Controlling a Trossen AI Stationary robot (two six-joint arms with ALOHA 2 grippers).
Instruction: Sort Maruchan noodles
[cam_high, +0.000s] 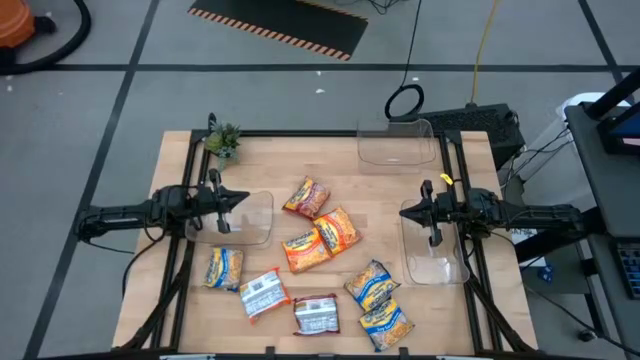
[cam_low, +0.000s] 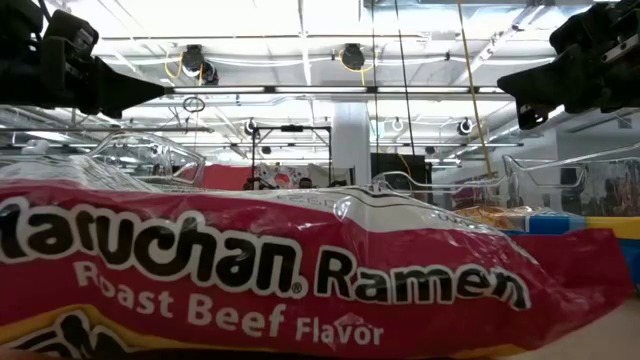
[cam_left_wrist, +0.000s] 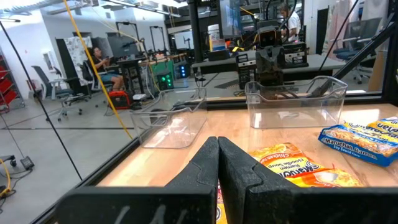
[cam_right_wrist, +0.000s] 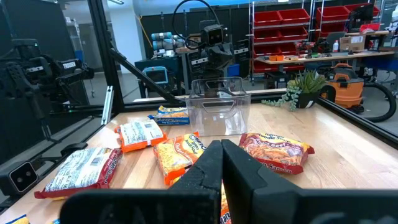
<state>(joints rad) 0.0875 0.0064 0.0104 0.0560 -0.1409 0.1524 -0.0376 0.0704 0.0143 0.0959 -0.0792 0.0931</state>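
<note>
Several Maruchan packets lie flat mid-table: orange-red ones (cam_high: 306, 197), (cam_high: 337, 230), (cam_high: 305, 252), yellow-and-blue ones (cam_high: 225, 267), (cam_high: 371, 284), (cam_high: 386, 322), and silver-white ones (cam_high: 264, 293), (cam_high: 316, 314). My left gripper (cam_high: 245, 198) hovers shut at the table's left, over a clear bin (cam_high: 245, 222). My right gripper (cam_high: 403, 211) hovers shut at the right, beside another clear bin (cam_high: 437, 255). Both point at the pile and touch nothing. In the left wrist view the shut fingers (cam_left_wrist: 218, 142) face an orange packet (cam_left_wrist: 292, 168). In the right wrist view the fingers (cam_right_wrist: 222, 144) face a red packet (cam_right_wrist: 273, 149).
A third clear bin (cam_high: 395, 142) stands at the far edge, right of centre. A small potted plant (cam_high: 222, 140) sits at the far left corner. In the low view a red-and-white Roast Beef packet (cam_low: 250, 270) fills the foreground. A person (cam_left_wrist: 102, 62) sits in the room beyond.
</note>
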